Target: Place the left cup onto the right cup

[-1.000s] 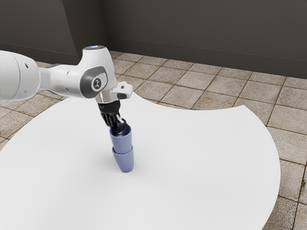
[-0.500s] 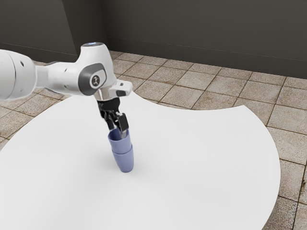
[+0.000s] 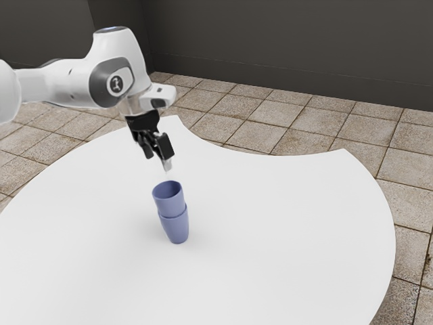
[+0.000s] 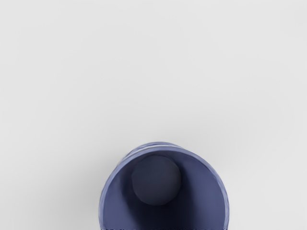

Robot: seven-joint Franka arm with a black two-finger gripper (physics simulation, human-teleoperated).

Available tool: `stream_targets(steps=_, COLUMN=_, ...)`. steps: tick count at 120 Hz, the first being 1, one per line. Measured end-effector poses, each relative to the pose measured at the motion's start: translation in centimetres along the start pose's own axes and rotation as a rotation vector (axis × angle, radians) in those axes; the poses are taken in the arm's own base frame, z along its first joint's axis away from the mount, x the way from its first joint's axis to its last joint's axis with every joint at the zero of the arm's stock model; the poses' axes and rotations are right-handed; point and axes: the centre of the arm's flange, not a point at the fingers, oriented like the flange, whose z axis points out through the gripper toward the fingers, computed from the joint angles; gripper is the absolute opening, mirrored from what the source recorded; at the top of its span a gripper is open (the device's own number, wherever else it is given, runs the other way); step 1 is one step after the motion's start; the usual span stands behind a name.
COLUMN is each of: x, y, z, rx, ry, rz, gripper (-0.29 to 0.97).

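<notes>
Jaws spread, empty, above upper cup (image 3: 168,196), nested upright in lower cup (image 3: 175,228)

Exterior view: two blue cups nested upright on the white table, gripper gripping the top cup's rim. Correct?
No. The exterior view shows the gripper above the top cup, clear of its rim. It does sit nested upright in the bottom cup on the white table.

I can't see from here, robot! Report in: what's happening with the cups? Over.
Gripper open, empty, hovering over upper cup. It sits nested upright in lower cup. Nothing in the way. Over.
</notes>
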Motion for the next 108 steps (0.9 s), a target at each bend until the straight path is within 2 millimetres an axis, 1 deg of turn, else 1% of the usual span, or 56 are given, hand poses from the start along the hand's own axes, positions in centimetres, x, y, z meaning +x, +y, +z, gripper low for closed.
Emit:
stream_targets(steps=20, x=1.0, y=0.1, z=-2.3, rx=0.012, ry=0.026, rz=0.007, gripper=0.68)
stream_targets(steps=47, x=2.7, y=0.1, z=-6.1, rx=0.026, ry=0.050, rz=0.001, gripper=0.68)
stream_targets(steps=62, x=3.1, y=0.3, z=-8.0, rx=0.031, ry=0.053, rz=-0.006, gripper=0.68)
stream_targets(steps=87, x=2.9, y=0.4, z=-9.5, rx=0.037, ry=0.038, rz=-0.016, gripper=0.68)
stream_targets(steps=108, x=2.7, y=0.4, z=-9.7, rx=0.039, ry=0.028, rz=-0.026, gripper=0.68)
